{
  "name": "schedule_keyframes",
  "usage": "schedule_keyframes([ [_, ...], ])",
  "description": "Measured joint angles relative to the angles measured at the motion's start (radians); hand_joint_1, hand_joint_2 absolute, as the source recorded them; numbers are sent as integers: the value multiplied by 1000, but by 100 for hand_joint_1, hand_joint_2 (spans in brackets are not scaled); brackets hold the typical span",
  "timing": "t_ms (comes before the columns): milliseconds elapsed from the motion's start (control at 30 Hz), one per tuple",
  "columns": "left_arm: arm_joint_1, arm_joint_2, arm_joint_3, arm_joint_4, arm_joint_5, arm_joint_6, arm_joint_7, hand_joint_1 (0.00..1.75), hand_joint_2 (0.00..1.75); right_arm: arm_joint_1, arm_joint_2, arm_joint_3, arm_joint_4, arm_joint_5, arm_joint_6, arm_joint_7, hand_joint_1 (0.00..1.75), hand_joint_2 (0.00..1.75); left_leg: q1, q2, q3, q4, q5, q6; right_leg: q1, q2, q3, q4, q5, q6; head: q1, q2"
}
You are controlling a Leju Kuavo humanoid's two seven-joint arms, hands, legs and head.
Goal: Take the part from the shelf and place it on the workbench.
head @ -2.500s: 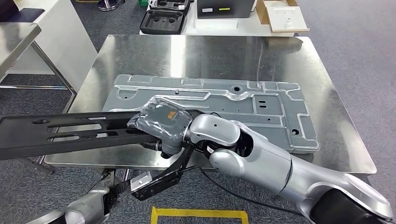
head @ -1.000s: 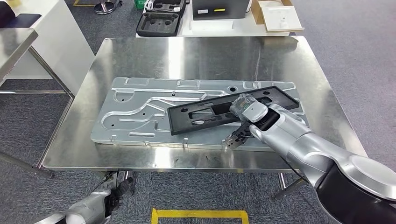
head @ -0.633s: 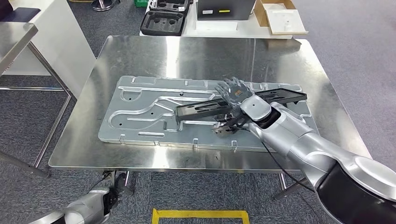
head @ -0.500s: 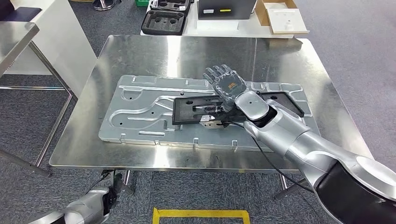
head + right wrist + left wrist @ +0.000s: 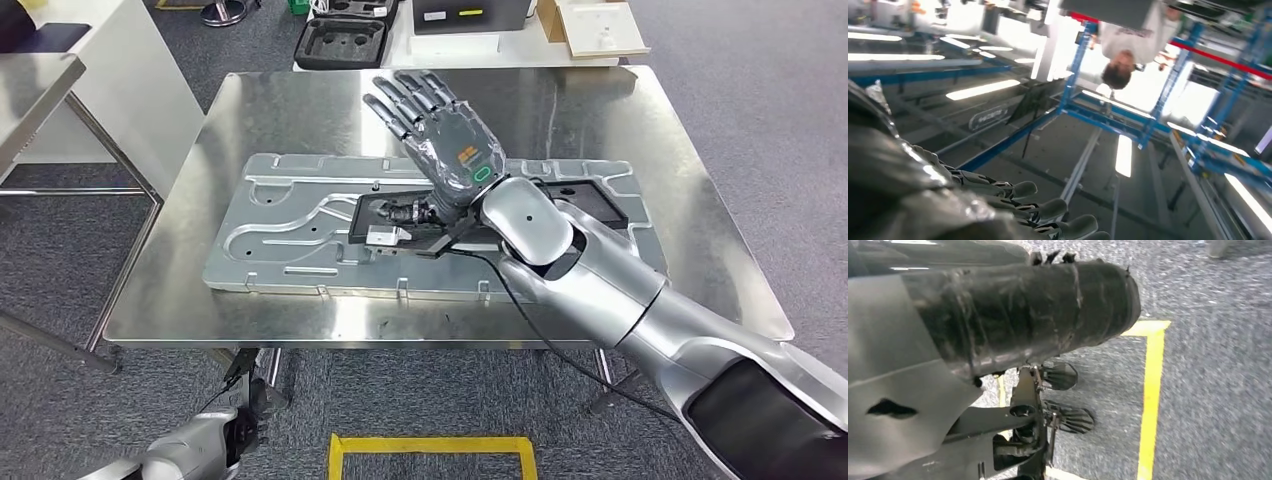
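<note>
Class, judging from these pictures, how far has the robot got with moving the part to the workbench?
Done: the black part lies on the grey plate on the workbench. In hand: nothing; the right hand is raised above it, fingers spread. Left: apparently only withdrawing the arm.

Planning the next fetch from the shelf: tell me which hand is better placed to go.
Probably the right: the right hand is open and raised over the workbench, with the black part released. The left hand hangs low below it.

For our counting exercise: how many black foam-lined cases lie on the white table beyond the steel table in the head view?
2. One black case lies on the white table just past the workbench, toward its left end. A second case lies behind it, cut by the picture's top edge, so more may be hidden.
</note>
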Motion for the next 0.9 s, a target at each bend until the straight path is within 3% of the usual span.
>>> schedule_keyframes([
  [67,-2,1,0,0,1,-1,2,0,0,20,1,-16,-39,-2,-16,-6,0,0,0,-1,83,-127,34,-1,-1,0,-17,10,9,10,0,0],
  [100,-3,1,0,0,1,-1,2,0,0,29,2,-25,-57,-4,-24,-9,0,0,-2,-4,108,-170,45,2,-1,-1,-23,13,14,16,1,0],
  [233,-2,3,0,0,10,1,4,0,0,79,2,-59,-123,-33,-75,-32,0,0,-5,-6,103,-190,74,30,2,0,-30,5,36,38,5,0],
  [267,-2,3,0,0,13,1,5,0,0,94,2,-66,-138,-45,-88,-38,0,0,-3,-4,96,-192,84,38,2,0,-37,15,22,42,6,0],
  [300,-2,3,0,0,17,1,4,0,0,109,2,-74,-153,-59,-103,-45,0,0,-2,-2,88,-195,96,46,2,0,-48,45,-12,45,8,0],
  [400,-2,3,0,0,28,2,-1,0,0,168,2,-103,-205,-124,-167,-84,0,0,-5,2,55,-196,123,60,2,-1,-94,231,-155,48,11,0],
  [433,-1,3,0,0,33,4,-4,0,0,199,2,-114,-224,-155,-195,-104,0,0,-7,2,44,-196,133,61,2,-1,-96,279,-175,47,11,0],
  [467,1,3,0,0,39,7,-7,0,0,232,2,-125,-243,-188,-221,-126,0,0,-8,2,34,-196,141,62,3,-1,-87,300,-177,45,11,0],
  [500,2,3,0,0,45,11,-11,0,0,270,2,-136,-266,-225,-244,-152,0,0,-10,1,23,-195,149,62,5,-1,-57,283,-162,41,12,0],
  [533,4,3,0,0,49,14,-15,0,0,305,2,-148,-289,-258,-260,-179,0,0,-12,0,12,-195,158,61,7,-1,-11,234,-144,33,12,0],
  [600,5,3,0,0,58,20,-22,0,0,367,5,-179,-338,-320,-278,-239,0,0,-17,-1,-5,-195,175,56,16,-3,98,95,-136,16,10,0],
  [633,6,3,0,0,61,22,-26,0,0,394,7,-197,-358,-345,-281,-270,0,0,-17,0,-9,-197,184,51,20,-4,131,46,-139,12,9,0],
  [667,6,3,0,0,66,23,-30,0,0,424,11,-218,-374,-367,-284,-303,0,0,-15,1,-11,-202,194,45,24,-5,147,15,-141,9,11,0],
  [733,8,4,0,1,74,26,-34,0,0,498,19,-263,-395,-398,-287,-365,0,0,-13,2,-15,-204,208,29,24,-8,143,-7,-120,4,15,0],
  [767,12,4,0,1,79,29,-36,0,0,541,25,-284,-399,-408,-288,-390,0,0,-15,2,-24,-183,195,18,22,-10,139,-17,-107,0,16,0],
  [800,15,5,0,1,84,32,-39,0,0,582,30,-305,-398,-426,-287,-411,0,0,-17,2,-35,-148,162,9,18,-12,133,-26,-92,-5,12,0],
  [833,19,5,0,2,91,35,-44,0,0,619,36,-324,-390,-463,-284,-430,0,0,-18,2,-46,-98,112,3,14,-14,123,-32,-77,-10,9,0],
  [900,22,6,0,2,106,39,-55,0,0,674,44,-358,-355,-615,-272,-462,0,0,-15,2,-57,4,11,3,13,-14,91,-34,-50,-15,2,0],
])
